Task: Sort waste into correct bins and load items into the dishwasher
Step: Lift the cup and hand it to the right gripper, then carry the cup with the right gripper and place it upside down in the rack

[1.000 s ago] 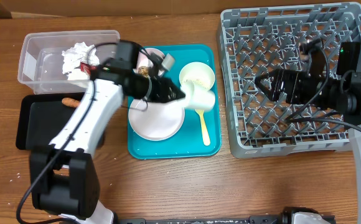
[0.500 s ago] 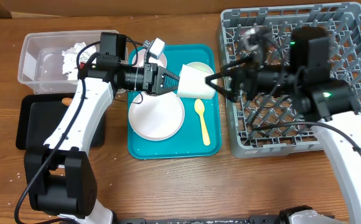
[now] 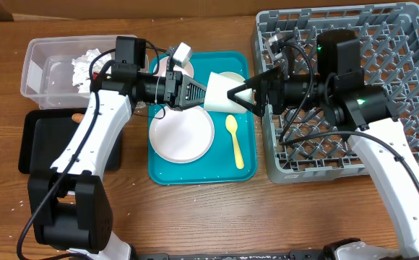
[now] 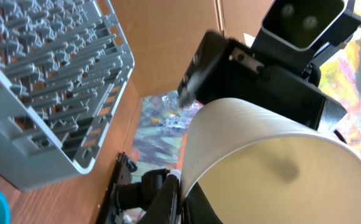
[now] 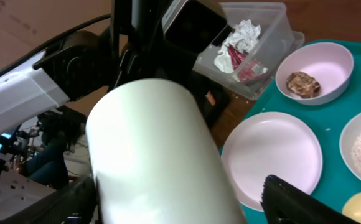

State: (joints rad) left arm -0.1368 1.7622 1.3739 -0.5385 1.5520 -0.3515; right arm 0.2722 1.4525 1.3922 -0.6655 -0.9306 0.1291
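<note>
Overhead: wood table [image 3: 195, 217] bears teal tray [image 3: 224, 172], grey dish rack [image 3: 412, 43].

Overhead top-down, wrists close, sharing cup [image 3: 219, 92]

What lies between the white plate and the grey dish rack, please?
The yellow spoon, lying on the teal tray, sits between the plate and the rack; the overhead view shows it.

Plain white, the cup [image 3: 220, 92], and white again for the plate [image 3: 182, 136] on the teal tray [image 3: 249, 155]. The spoon [image 3: 235, 141] was bright yellow! The rack [image 3: 412, 43] was grey with a grid-patterned floor. A pale pink bowl [image 5: 330, 65] held a brown lump [image 5: 302, 83]. White napkins [image 5: 241, 34] and a red wrapper [image 5: 232, 53] lay in the clear tub [image 5: 274, 37]. On the black tray [image 3: 40, 141] was an orange carrot [image 3: 76, 117].
</note>
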